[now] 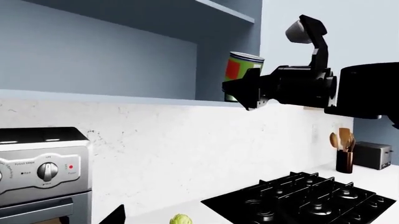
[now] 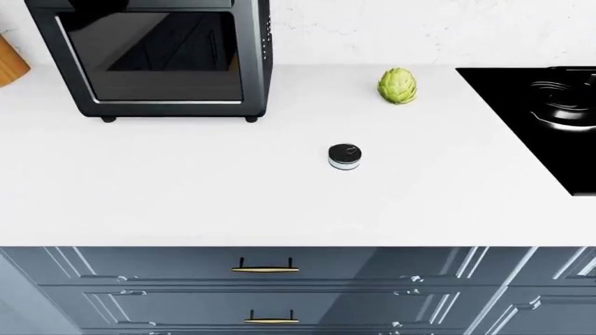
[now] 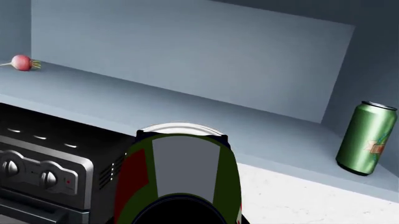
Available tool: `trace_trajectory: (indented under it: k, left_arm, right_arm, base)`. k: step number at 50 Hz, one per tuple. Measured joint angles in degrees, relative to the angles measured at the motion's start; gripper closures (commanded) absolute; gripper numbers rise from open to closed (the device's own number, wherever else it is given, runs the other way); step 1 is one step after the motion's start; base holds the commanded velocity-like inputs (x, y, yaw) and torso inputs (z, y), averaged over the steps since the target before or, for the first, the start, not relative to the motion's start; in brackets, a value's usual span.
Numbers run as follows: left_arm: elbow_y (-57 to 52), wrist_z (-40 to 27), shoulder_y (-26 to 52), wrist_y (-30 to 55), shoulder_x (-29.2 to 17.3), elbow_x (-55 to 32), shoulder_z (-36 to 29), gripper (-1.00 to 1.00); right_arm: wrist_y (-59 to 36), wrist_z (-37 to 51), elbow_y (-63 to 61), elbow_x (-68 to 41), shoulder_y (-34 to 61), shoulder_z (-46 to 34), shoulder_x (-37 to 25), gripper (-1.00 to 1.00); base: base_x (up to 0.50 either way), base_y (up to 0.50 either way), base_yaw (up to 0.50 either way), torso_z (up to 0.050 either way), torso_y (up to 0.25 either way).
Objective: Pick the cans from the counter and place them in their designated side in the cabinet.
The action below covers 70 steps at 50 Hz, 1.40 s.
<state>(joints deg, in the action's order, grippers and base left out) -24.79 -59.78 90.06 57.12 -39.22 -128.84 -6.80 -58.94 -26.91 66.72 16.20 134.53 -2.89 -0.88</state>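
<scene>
Cans are split between two places. The tall can [image 1: 242, 74], with its green, red and white label and silver top, is clamped in the right gripper [image 1: 240, 86], raised at the open front of the wall cabinet [image 1: 124, 56], near the right end of its shelf [image 3: 187, 105]; from the right wrist view it fills the foreground, upright between the jaws. On that shelf a green soda can [image 3: 366, 138] stands upright at the right end near the side wall, and a radish [image 3: 22, 62] lies at the far left end, well apart from it.

The short flat tin [image 2: 345, 156] with a dark lid sits on the white worktop [image 2: 186, 188], about midway between back and front edges, right of the toaster oven [image 2: 153, 56] and forward of the green artichoke [image 2: 397, 85], which lies near the back edge. The black stovetop [image 2: 531, 118] takes the right end of the worktop. A utensil holder [image 1: 344, 151] and a toaster [image 1: 372, 155] stand beyond the stovetop.

The left gripper is parted, its fingertips just in view at the bottom edge of the left wrist view.
</scene>
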Motion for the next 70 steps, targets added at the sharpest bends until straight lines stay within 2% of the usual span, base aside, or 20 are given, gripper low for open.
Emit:
trace_trajectory:
  k: [70]
  left_arm:
    - [-0.93, 1.06, -0.55, -1.90, -1.12, 0.38, -0.65, -1.00]
  right_arm:
    - [0.00, -0.01, 0.00, 0.01, 0.00, 0.00, 0.00, 1.00]
  base:
    - [0.10, -0.07, 0.00, 0.000, 0.001]
